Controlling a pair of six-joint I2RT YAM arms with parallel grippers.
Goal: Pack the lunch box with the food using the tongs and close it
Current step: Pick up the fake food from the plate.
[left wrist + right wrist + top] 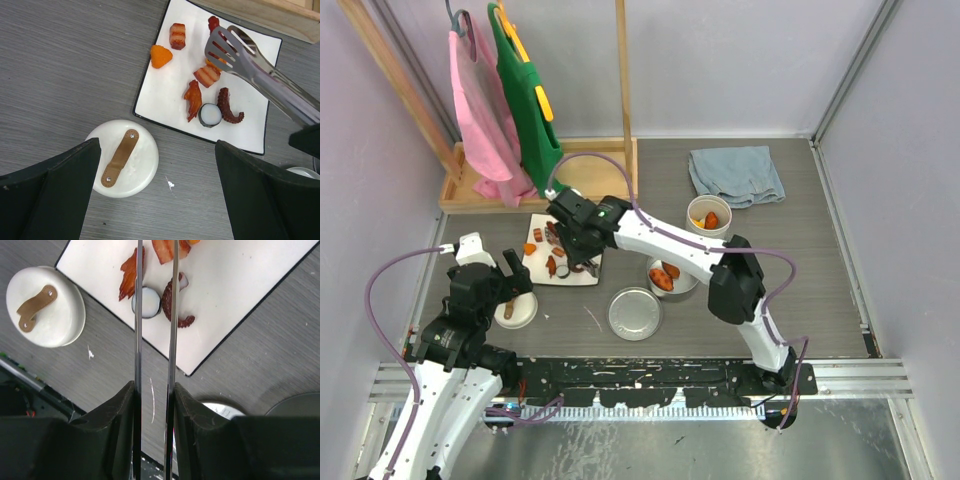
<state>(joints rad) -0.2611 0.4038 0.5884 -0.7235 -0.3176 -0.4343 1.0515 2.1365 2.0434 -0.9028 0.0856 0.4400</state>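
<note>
My right gripper (155,390) is shut on the tongs (138,315), whose two thin arms run up over the white square plate (165,95). The slotted tong tips (227,45) hover narrowly apart at a striped red piece (206,76). More food lies on the plate: an orange nugget (161,56), a black-and-white roll (210,115) and a dark red tentacle (229,107). The white tub (708,215) and steel tin (670,277) each hold orange pieces. My left gripper (157,195) stands open above the table, beside the white lid (122,157) with its brown handle.
The flat steel lid (635,313) lies in front of the tin. A blue cloth (735,175) is at the back right. A wooden tray (470,195) with a rack of pink and green garments stands at the back left.
</note>
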